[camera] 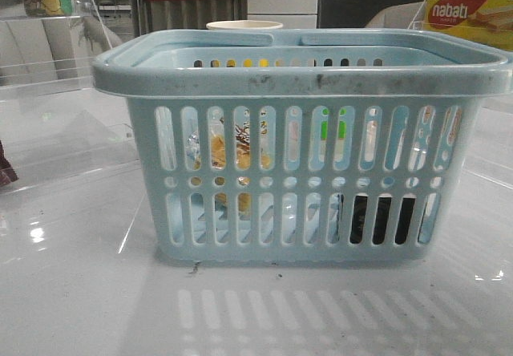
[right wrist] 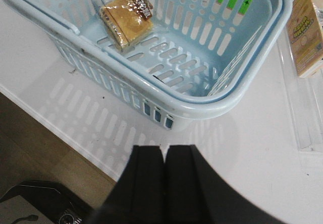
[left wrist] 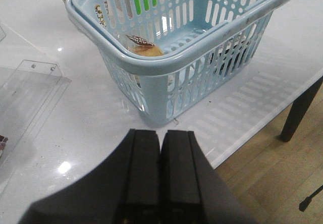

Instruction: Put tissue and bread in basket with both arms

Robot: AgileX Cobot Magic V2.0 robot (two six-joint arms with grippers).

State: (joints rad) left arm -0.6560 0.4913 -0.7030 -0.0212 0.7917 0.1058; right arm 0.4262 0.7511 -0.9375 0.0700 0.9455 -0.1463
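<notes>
Pale blue basket (camera: pixel 300 79) has the bread (right wrist: pixel 126 19) lying on its floor and the tissue (camera: pixel 381 220) dark in a bottom corner, so we reckon we're done. Left gripper (left wrist: pixel 160 176) and right gripper (right wrist: pixel 164 183) hang outside the basket, pinched closed, empty.

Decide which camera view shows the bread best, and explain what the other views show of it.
The right wrist view: the bread lies in plain sight on the floor of the basket, wrapper and dark label clear. The left wrist view shows only part of it over the rim. The front view gives just golden glimpses through the slots.
</notes>
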